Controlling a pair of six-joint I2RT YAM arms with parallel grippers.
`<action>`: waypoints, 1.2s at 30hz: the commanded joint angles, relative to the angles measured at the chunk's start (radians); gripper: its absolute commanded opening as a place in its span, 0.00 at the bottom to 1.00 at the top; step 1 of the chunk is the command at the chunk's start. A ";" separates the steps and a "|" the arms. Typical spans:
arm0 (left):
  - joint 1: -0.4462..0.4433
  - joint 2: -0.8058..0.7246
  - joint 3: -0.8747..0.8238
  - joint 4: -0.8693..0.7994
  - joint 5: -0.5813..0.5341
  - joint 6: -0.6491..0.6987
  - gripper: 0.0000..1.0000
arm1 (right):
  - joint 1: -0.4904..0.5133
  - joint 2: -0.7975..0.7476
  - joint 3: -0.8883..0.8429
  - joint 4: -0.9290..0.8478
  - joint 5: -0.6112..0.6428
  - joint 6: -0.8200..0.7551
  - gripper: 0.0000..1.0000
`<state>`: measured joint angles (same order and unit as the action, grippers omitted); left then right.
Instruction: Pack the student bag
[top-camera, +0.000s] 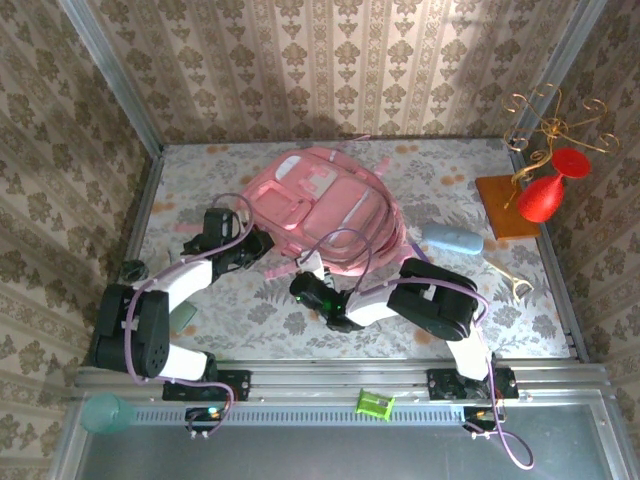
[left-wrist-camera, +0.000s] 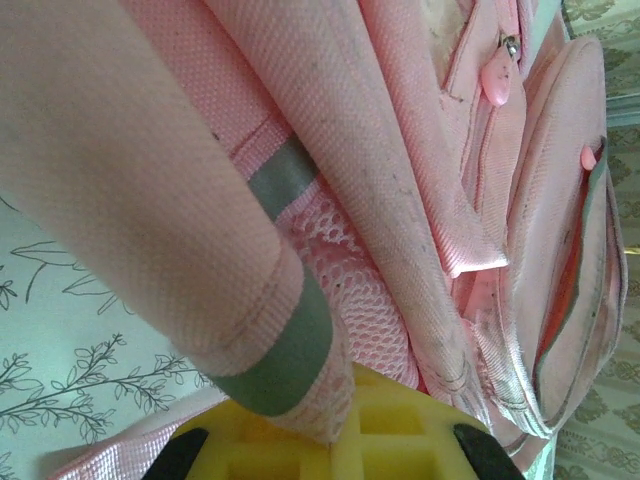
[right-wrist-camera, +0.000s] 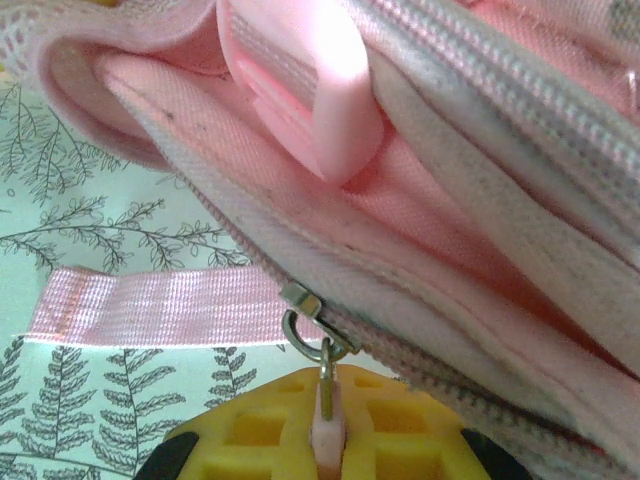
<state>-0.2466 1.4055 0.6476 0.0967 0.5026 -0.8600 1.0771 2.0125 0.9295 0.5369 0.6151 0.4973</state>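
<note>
One student bag (top-camera: 325, 215) of soft woven pink fabric with pale zip lines lies mid-surface (top-camera: 255, 318), toward the far edge. Two hands grip it: the left hand (left-wrist-camera: 340, 445) is closed on one grey-banded strap (left-wrist-camera: 150, 200), and the right hand (right-wrist-camera: 325, 440) is pinched shut on one metal-ringed zip pull (right-wrist-camera: 324, 400). One glossy red vase (top-camera: 545, 195) stands near the right edge.

Setting was a staged robot test booth: damask wallpaper panels (top-camera: 330, 60) boxed a floral-covered table (top-camera: 450, 170), aluminium rail (top-camera: 340, 380) carrying two arm bases (top-camera: 462, 384).
</note>
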 joint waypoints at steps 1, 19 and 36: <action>0.019 0.000 0.001 0.066 0.012 0.024 0.00 | -0.019 -0.051 -0.049 0.071 -0.035 0.027 0.00; 0.063 0.016 0.006 0.035 -0.016 0.079 0.00 | -0.097 -0.389 -0.311 -0.134 -0.202 0.251 0.00; 0.132 0.088 0.047 -0.010 -0.049 0.168 0.00 | -0.242 -0.745 -0.429 -0.524 -0.319 0.153 0.00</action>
<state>-0.1593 1.4853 0.6487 0.0803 0.5209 -0.7322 0.8783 1.3197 0.5190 0.1085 0.3134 0.6891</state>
